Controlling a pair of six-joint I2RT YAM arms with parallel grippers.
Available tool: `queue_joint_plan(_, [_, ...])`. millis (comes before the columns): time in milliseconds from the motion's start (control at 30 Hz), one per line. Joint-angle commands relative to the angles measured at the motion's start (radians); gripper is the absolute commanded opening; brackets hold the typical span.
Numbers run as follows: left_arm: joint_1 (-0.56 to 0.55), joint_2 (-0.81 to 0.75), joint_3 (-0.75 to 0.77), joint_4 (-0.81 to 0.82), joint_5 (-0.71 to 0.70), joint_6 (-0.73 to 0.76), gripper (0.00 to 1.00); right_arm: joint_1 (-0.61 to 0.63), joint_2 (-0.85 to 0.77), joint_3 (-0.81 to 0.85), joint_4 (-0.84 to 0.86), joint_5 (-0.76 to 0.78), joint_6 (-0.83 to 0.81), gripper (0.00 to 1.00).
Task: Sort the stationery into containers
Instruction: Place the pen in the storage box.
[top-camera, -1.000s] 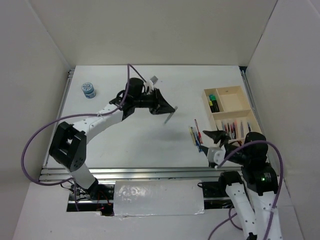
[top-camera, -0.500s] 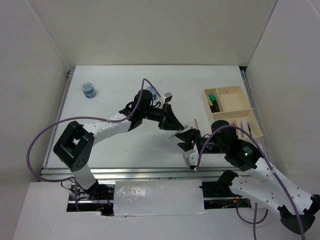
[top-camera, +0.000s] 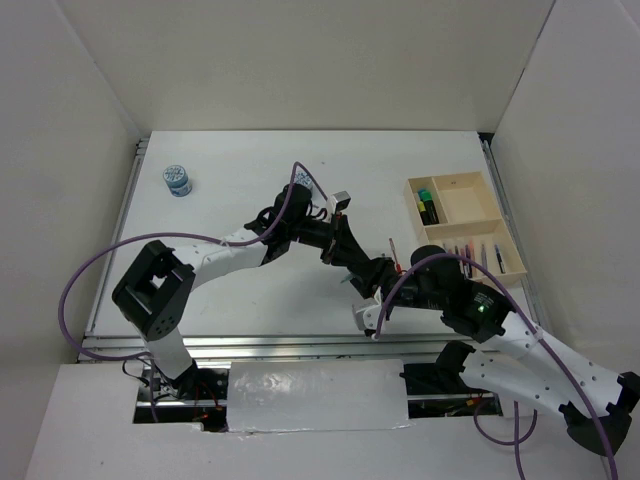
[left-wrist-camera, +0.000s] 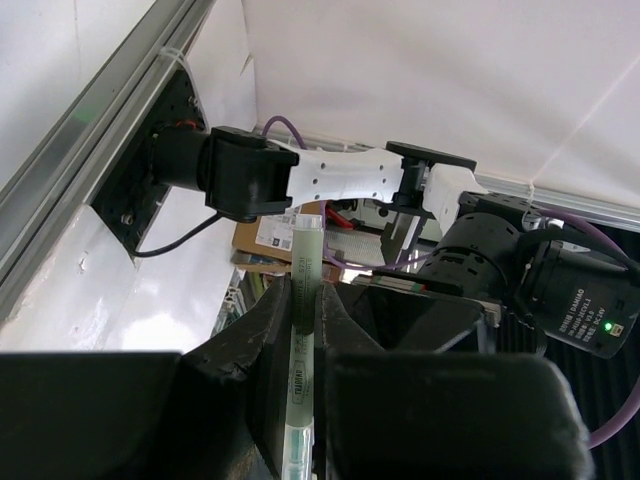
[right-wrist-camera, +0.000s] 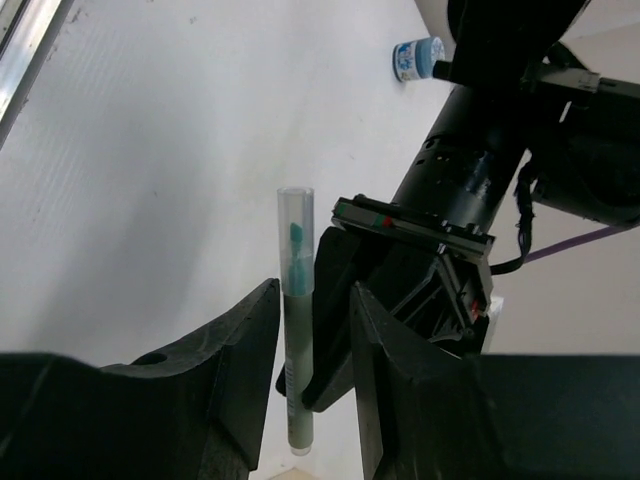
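Over mid-table, off the surface: 1 grey-green pen (right-wrist-camera: 295, 320) with a clear cap, pinched by the left gripper (left-wrist-camera: 303, 300) — jaws together on the barrel, 1 end sticking out past the fingertips.

Changed within the last second:
1. Carried the pen from the far middle of the table (top-camera: 300, 305) toward the right arm; now meets that arm at centre.
2. Swung the right gripper (right-wrist-camera: 315, 300) away from the tray (top-camera: 470, 203) side and in to the pen.
3. Narrowed the right jaws steadily around the barrel; not yet seen clamped.

Meaning for the task: a hand-over in progress, by the look of it. Puts the pen within reach of the arm nearest the tray, where other pens (top-camera: 480, 255) and highlighters (top-camera: 428, 205) already sit in separate compartments. Leaves this pen unsorted for now, likewise 1 blue-white pot (top-camera: 178, 180) near the far left corner of the table.

Position relative to the right gripper: lies between the 2 fingers, roughly parallel to them, capped end reaching beyond the tips. Touches, or nearly touches, 1 finger in the right wrist view; shows a gap on the other side, with the left gripper dark behind it. Hence: jaws apart, straddling, no grip confirmed.

Position relative to the left gripper: runs straight up the slot between the fingers in the left wrist view, gripped on both sides.

Next, as a judgement: calls for full closure on the right before any release on the left — otherwise risks a drop onto the table.
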Motion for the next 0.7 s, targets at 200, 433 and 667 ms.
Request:
queue_joint_plan(200, [-0.006, -0.027, 0.013, 0.024, 0.016, 0.0, 0.0, 0.006, -0.001, -0.034, 0.027, 0.037, -0.043, 0.37])
queue_joint_plan(433, [-0.004, -0.039, 0.011, 0.027, -0.001, 0.032, 0.6, 0.001, -0.009, -0.04, 0.042, 0.038, -0.031, 0.07])
queue_joint_plan(667, [0.162, -0.049, 0.188, -0.343, -0.143, 0.32, 0.99, 0.0, -0.092, -0.05, 0.057, 0.089, 0.131, 0.0])
